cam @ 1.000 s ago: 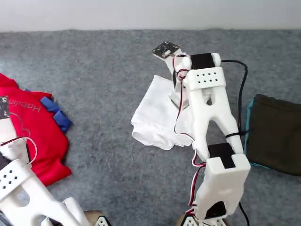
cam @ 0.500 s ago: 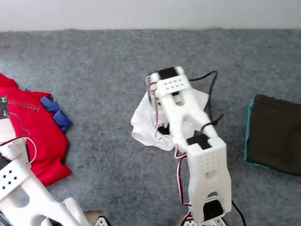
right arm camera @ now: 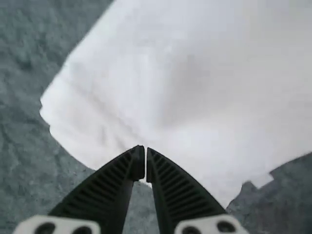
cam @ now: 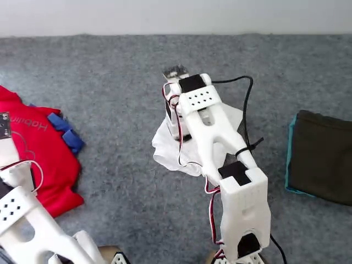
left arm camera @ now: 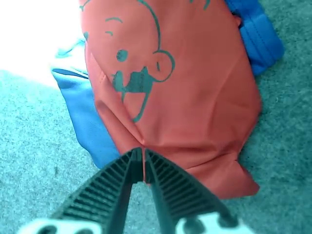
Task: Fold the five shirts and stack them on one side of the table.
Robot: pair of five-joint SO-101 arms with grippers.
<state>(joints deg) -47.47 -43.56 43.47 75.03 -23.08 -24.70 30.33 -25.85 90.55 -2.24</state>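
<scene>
Setting: robotics test bench. Grey felt-covered tabletop [cam: 115, 82]; plain white wall [cam: 165, 16] along frame top; white printed arm [cam: 220, 132] at centre, exposed wiring [cam: 179, 137].

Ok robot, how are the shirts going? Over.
Left gripper shut over red shirt. Right gripper shut at white shirt edge. Dark shirt folded, off to the side.

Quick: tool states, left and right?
Left tool: shut, tips at the edge of the red shirt; grip unclear.
Right tool: shut, tips at the edge of the white shirt; grip unclear.
</scene>
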